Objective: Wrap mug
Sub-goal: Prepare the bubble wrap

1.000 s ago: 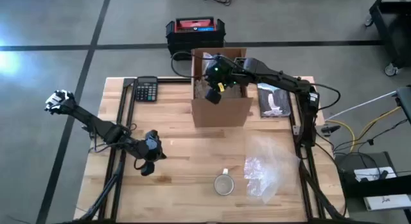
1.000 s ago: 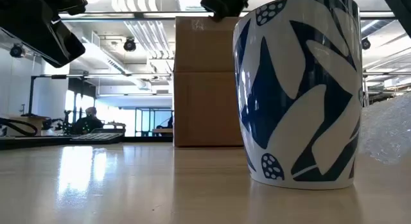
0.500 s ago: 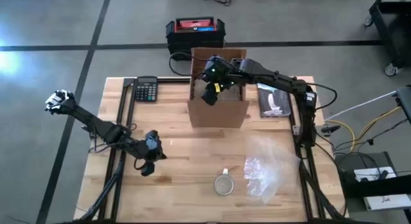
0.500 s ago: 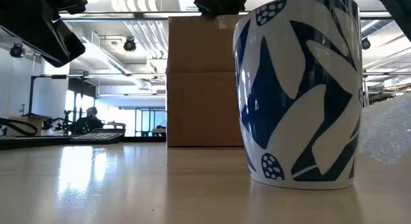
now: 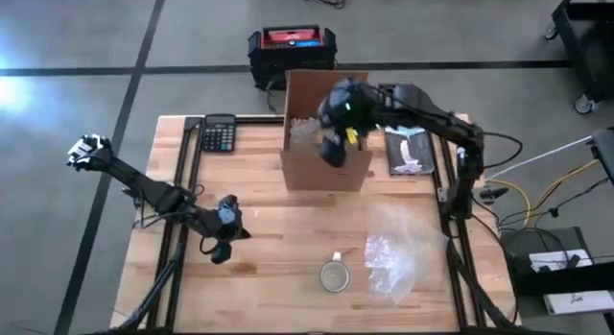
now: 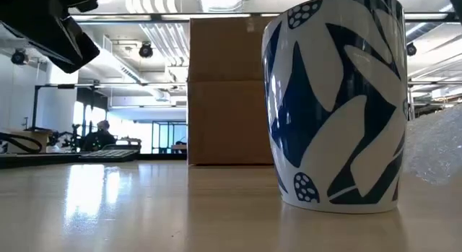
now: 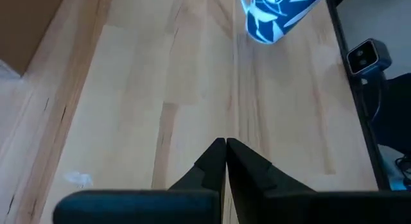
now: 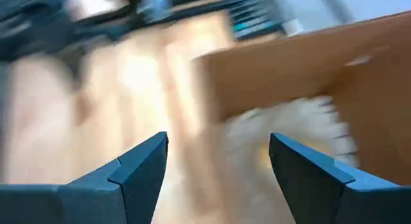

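High view, box, calculator, mug

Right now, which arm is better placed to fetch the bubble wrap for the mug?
Probably the right. The bubble wrap lies on its side beside the mug, and the right claw is open over the cardboard box. The left claw is shut across the table.

box contents motion-blurred, mug cut off by frame edge
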Robot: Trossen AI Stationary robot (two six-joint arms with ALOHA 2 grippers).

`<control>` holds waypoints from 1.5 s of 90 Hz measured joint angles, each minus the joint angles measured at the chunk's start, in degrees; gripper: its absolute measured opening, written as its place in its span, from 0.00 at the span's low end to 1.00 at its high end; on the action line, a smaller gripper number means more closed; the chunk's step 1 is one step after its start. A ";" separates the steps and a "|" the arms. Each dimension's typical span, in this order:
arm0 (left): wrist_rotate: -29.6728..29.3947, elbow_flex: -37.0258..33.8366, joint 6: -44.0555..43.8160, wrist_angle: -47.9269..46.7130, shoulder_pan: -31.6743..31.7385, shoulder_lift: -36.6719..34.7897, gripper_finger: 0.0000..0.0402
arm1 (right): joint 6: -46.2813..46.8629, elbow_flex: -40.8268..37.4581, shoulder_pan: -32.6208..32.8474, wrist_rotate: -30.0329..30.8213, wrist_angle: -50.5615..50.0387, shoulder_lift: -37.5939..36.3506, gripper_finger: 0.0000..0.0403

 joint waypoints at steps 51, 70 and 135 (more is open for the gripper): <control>0.02 0.02 2.58 5.50 0.00 4.39 0.00 | 22.97 -33.23 31.19 15.24 -7.76 -1.24 0.48; 0.02 0.02 2.62 5.91 0.00 5.28 0.00 | 36.89 -46.64 40.85 17.37 -0.83 -1.21 0.48; 0.02 0.02 3.44 9.16 0.00 5.03 0.00 | 41.25 -57.61 49.50 21.09 5.25 7.49 0.57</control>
